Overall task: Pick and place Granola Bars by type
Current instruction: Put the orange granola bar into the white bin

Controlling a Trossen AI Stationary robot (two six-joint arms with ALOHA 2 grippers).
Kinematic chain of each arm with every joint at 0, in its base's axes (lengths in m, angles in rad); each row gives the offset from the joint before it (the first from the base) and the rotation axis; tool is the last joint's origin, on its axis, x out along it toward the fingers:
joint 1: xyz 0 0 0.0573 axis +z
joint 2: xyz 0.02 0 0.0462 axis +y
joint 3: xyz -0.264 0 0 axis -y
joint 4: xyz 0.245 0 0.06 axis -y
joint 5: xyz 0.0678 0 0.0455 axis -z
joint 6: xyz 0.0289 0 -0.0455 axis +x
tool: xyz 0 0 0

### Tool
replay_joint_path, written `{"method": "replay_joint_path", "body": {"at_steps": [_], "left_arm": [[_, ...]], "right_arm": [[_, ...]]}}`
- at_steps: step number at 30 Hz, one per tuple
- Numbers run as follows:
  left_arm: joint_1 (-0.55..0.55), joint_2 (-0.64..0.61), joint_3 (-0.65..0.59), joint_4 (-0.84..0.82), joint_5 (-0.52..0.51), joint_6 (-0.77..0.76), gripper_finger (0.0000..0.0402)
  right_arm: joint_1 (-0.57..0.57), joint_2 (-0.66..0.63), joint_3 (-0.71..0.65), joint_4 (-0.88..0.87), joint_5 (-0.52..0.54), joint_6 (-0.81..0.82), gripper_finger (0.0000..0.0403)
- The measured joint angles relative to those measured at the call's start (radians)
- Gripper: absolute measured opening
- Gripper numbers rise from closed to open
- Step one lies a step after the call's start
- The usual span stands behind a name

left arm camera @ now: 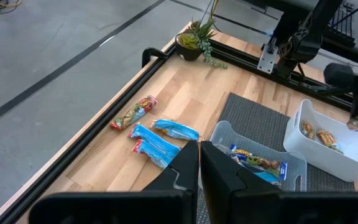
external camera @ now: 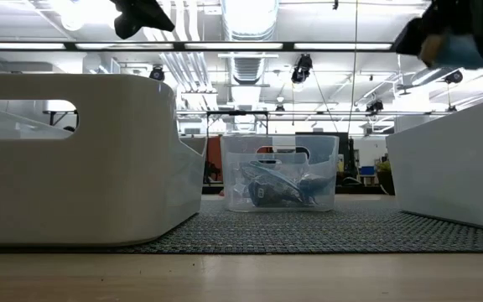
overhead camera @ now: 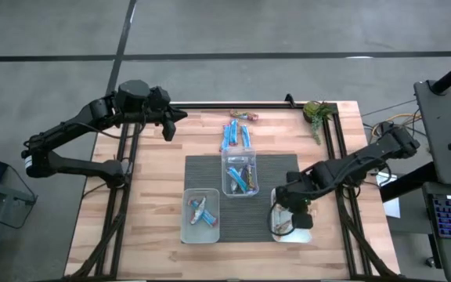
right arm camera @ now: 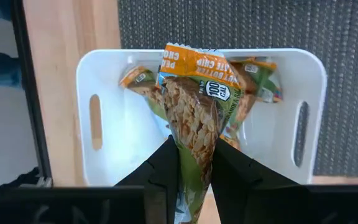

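Note:
An orange-and-green granola bar (right arm camera: 197, 106) hangs over the white tub (right arm camera: 98, 74) at the mat's near right, with my right gripper (right arm camera: 194, 146) shut on it. Other orange bars (right arm camera: 138, 81) lie in that tub. My right gripper (overhead camera: 292, 205) points steeply down above the tub (overhead camera: 300, 235). Loose blue bars (overhead camera: 236, 137) and a reddish one (overhead camera: 243, 116) lie flat on the wood at the far middle. My left gripper (overhead camera: 171, 121) hovers shut, holding nothing, above the table's far left, and its fingers (left arm camera: 199, 165) point toward the loose bars (left arm camera: 160, 149). My right gripper pinches the granola bar near one end (right arm camera: 194, 165) between its two fingers. The fingers come from above, slanting steeply down. The bar sticks out past the fingertips, lifted clear above the white tub's floor.
A clear tub (overhead camera: 226, 168) with mixed bars stands at the mat's far middle, and another tub (overhead camera: 186, 231) with blue bars at its near left. A small green plant (overhead camera: 317, 113) sits at the far right corner. A black rail (overhead camera: 225, 105) runs along the far edge.

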Motion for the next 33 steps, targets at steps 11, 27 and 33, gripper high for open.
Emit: {"method": "replay_joint_path", "body": {"at_steps": [11, 27, 33], "left_arm": [[0.0, 0.0, 0.0, 0.0, 0.0, 0.011, 0.0], [0.0, 0.0, 0.0, 0.0, 0.0, 0.017, 0.0], [0.0, 0.0, 0.0, 0.0, 0.0, 0.017, 0.0]], "right_arm": [[0.0, -0.02, -0.172, 0.146, -0.001, 0.017, 0.0068], [0.0, -0.021, -0.206, 0.241, -0.008, 0.035, 0.0069], [-0.003, -0.021, -0.207, 0.242, -0.028, 0.055, 0.0099]]}}
